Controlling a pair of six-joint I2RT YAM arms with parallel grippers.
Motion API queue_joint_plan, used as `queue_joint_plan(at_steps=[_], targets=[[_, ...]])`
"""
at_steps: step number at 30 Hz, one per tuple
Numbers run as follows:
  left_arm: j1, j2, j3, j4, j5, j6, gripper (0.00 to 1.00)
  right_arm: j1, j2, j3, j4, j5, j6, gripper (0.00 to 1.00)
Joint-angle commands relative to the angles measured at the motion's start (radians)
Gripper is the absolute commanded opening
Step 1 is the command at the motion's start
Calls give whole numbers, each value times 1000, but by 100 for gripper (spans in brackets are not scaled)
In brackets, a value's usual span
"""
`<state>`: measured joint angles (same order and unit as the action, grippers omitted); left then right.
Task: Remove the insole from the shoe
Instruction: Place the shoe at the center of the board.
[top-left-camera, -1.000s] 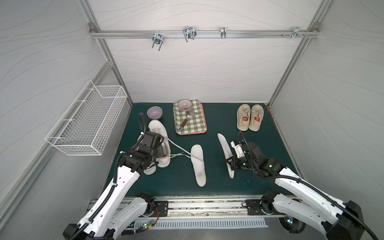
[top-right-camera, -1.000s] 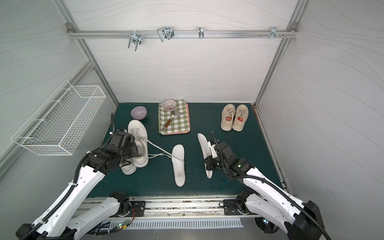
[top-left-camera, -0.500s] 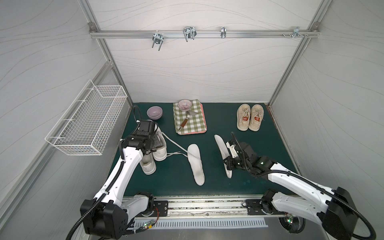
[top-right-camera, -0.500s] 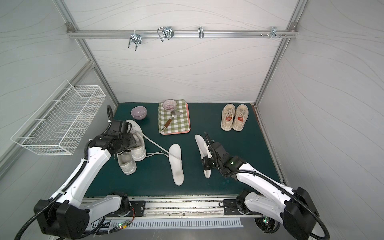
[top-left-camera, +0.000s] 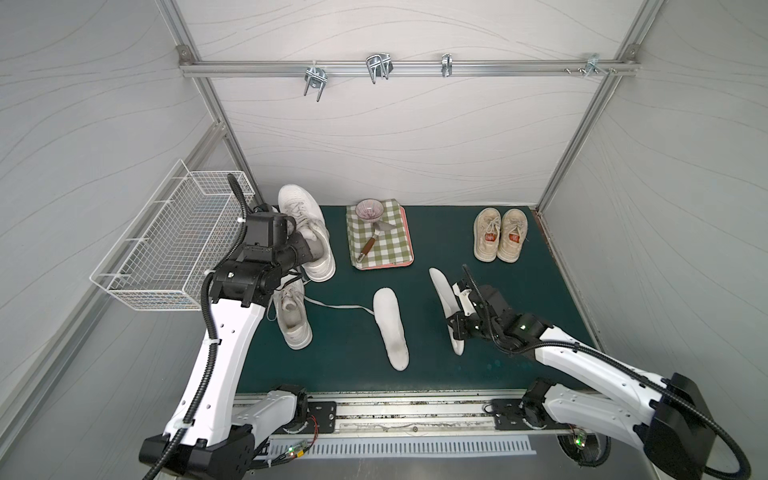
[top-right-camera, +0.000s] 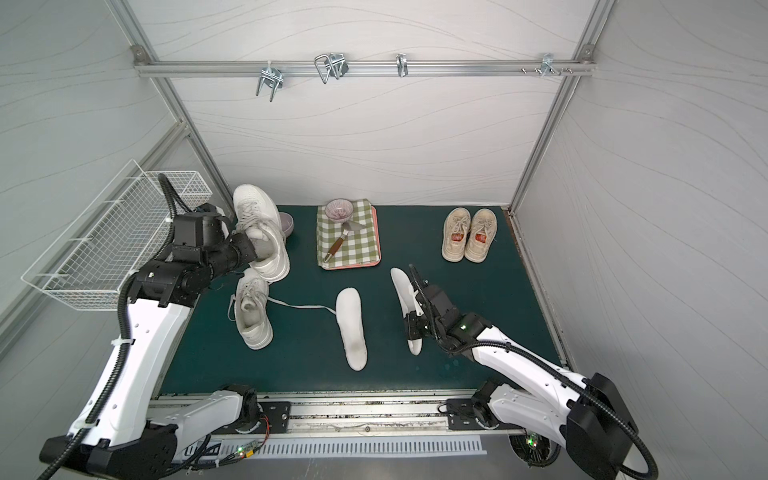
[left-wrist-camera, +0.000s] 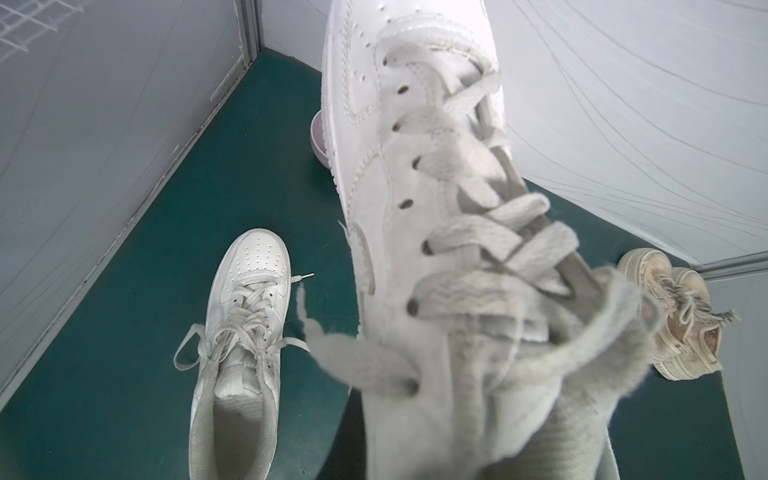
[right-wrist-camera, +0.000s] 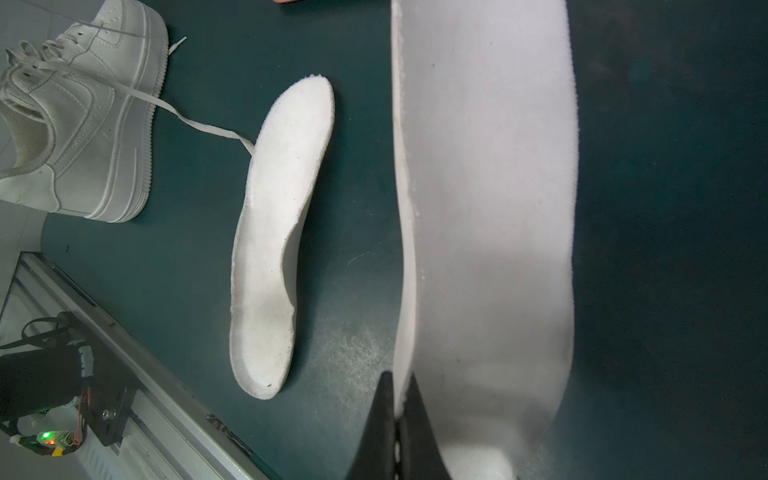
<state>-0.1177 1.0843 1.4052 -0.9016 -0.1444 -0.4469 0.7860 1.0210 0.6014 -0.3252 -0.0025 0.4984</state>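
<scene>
**Lower right, nearest the front rail.** The right gripper (top-left-camera: 454, 327) has its fingers (right-wrist-camera: 387, 419) closed on the long edge of the narrow white foam insole (top-left-camera: 444, 297). This insole stands on edge, outside any shoe, with its toe end toward the frame centre. Whether its heel end touches the dark green mat (top-left-camera: 528, 291) cannot be told. Compared with one second ago, gripper and insole sit slightly further left. Compared with half a second ago, they match.

**Lower centre.** The flat white insole (top-left-camera: 391, 328) lies on the mat, near the gripped one but apart from it. A white lace (top-left-camera: 338, 306) reaches its toe end from the left. There the grounded white sneaker (top-left-camera: 293, 318) stands upright, heel toward the lower frame edge. One second ago the left arm covered most of this sneaker; now most of it shows.

**Left centre.** The left gripper (top-left-camera: 308, 249) reaches into the opening of the lifted white leather sneaker (top-left-camera: 305, 216). The fingertips are hidden inside the collar, but the jaws are closed and the sneaker hangs from them clear of the mat. Its toe is raised against the back wall. One second ago it lay low at the mat's left side under a folded arm. Now the arm is extended and the sneaker sits higher, toward the upper left.

**Far side.**
- The small lilac bowl (top-right-camera: 287, 222) is now partly hidden behind the lifted sneaker.
- Unchanged:
  - the green checked cloth (top-left-camera: 380, 245), carrying a patterned bowl (top-left-camera: 369, 209) and a wooden-handled spatula (top-left-camera: 371, 244);
  - the pair of beige sneakers (top-left-camera: 498, 239) at upper right;
  - the white wire basket (top-left-camera: 166, 249) on the left wall.
</scene>
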Motion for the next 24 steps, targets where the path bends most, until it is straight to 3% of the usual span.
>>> queue_joint_plan(at_steps=[1, 7, 12, 24], targets=[[4, -53, -78, 70, 63, -22, 0, 6, -2, -8, 13, 25, -16, 0], [3, -74, -362, 176, 179, -81, 0, 7, 17, 9, -5, 33, -27, 0], [2, 9, -516, 289, 205, -102, 0, 7, 16, 10, 1, 23, -19, 0], [7, 182, -558, 291, -40, -110, 2, 75, 105, 50, -21, 70, 7, 0]])
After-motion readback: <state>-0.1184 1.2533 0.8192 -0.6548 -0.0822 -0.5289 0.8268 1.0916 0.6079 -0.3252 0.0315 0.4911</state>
